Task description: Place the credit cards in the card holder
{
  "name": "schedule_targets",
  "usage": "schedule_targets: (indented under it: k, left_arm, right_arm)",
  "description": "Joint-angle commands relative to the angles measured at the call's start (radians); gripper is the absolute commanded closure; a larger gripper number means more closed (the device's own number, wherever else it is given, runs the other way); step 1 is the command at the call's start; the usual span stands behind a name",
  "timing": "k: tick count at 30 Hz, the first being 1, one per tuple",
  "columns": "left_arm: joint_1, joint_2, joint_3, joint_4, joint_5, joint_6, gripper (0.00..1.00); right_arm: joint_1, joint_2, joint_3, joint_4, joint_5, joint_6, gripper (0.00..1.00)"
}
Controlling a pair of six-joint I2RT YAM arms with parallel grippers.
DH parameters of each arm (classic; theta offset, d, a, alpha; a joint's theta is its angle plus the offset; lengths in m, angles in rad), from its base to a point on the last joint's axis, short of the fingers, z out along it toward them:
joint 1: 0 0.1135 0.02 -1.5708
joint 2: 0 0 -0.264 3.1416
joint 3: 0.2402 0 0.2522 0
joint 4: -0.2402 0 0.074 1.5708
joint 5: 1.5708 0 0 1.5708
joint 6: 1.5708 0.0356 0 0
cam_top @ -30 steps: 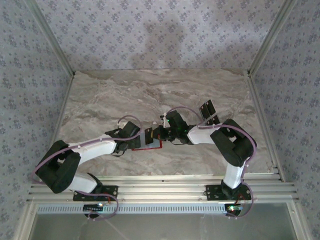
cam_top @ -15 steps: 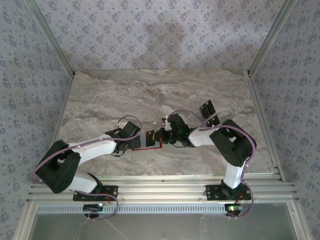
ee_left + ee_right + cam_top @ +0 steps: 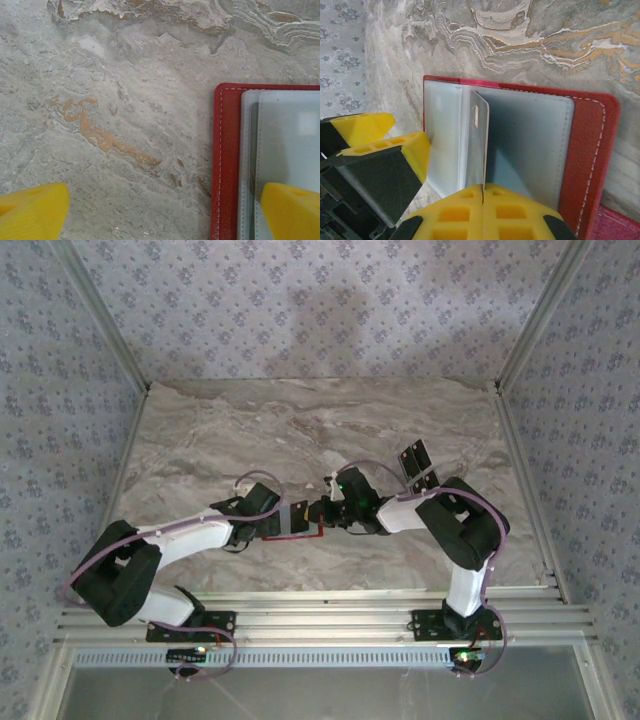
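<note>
Far half of table (image 3: 300, 420) bare, left side too: free passage. Centre jammed: left gripper (image 3: 160, 215), jaws wide, one resting on the card holder (image 3: 590, 150); right gripper (image 3: 483, 197) pinching an upright card (image 3: 479, 145) in it. Far right, dark cards (image 3: 413, 462) beside right arm (image 3: 455, 525). Three walls (image 3: 300, 310) close in.

From above, the right gripper (image 3: 320, 512), its jaws pinched on a credit card (image 3: 479, 145), now sits slightly lower than a second ago, closer over the card holder (image 3: 300, 525). The holder's grey inside still shows as a strip above a thin red edge.
</note>
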Motion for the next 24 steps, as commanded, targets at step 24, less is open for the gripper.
schedule_targets:
  k: [24]
  left_arm:
    - [0.002, 0.02, -0.023, -0.046, -0.005, -0.002, 0.01]
  right_arm:
    - [0.023, -0.034, 0.06, -0.107, -0.02, -0.011, 1.0]
